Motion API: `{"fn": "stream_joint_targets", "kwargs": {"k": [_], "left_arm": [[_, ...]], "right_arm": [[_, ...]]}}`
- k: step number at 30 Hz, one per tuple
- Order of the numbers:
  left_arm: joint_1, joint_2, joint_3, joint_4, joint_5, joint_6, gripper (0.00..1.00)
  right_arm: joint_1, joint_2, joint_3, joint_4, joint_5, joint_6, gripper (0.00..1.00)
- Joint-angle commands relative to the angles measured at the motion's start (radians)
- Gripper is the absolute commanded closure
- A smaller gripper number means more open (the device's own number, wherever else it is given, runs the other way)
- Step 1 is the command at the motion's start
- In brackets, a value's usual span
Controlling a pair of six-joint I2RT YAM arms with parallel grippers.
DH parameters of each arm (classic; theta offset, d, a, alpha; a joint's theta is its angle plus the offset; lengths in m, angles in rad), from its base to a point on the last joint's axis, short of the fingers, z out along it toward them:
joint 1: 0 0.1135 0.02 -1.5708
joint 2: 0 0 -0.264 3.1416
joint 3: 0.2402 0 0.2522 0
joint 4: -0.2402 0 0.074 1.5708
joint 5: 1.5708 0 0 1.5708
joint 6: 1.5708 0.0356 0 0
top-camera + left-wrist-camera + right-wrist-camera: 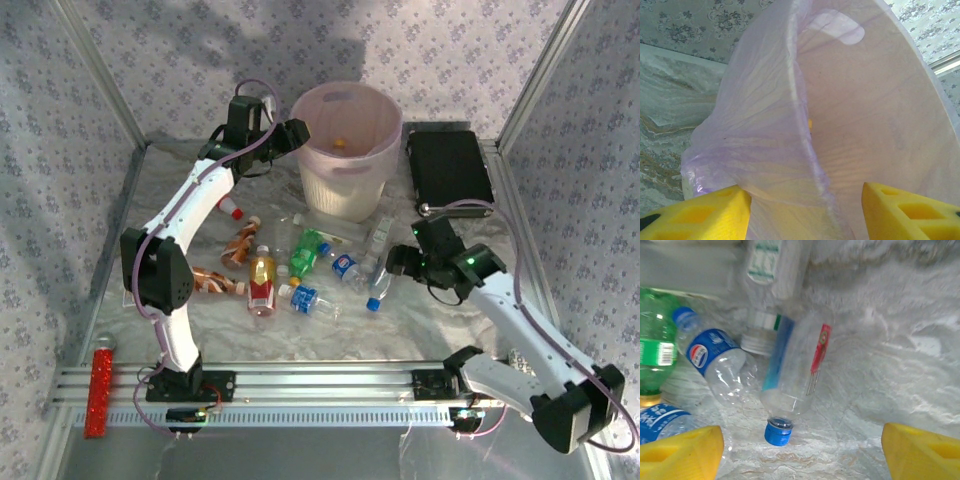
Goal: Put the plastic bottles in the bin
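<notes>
Bottle w/ blue cap (792,370) lies frame ctr, just ahead of right gripper (801,450), jaws wide: centre on body, squeeze gently. Left gripper (812,212) jaws apart, astride bin (880,125) rim.

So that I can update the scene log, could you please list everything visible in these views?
plastic bottles: about nine, clear, green, amber and brown, lying scattered mid-table in front of the bin
bin: one, pale pink-white, back centre of the table; a small orange thing inside, too small to identify
black case: one, black, flat, just right of the bin
red bar: one, red, near-left corner beside the rail
table: one, silvery crinkled surface
left end effector: one, yellow fingers apart, at the bin's left rim
right end effector: one, yellow fingers open, over a clear blue-capped bottle
</notes>
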Motion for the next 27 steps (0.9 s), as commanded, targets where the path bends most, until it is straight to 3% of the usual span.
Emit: {"fn": "stream_joint_targets", "kwargs": {"k": [1, 27], "left_arm": [[-0.008, -0.016, -0.002, -0.096, 0.002, 0.036, 0.40], [-0.030, 0.017, 0.049, -0.140, -0.021, 0.047, 0.40]], "right_arm": [[-0.010, 0.053, -0.056, 0.134, -0.061, 0.036, 0.20], [-0.073, 0.406, -0.172, 0.427, -0.108, -0.025, 0.27]]}}
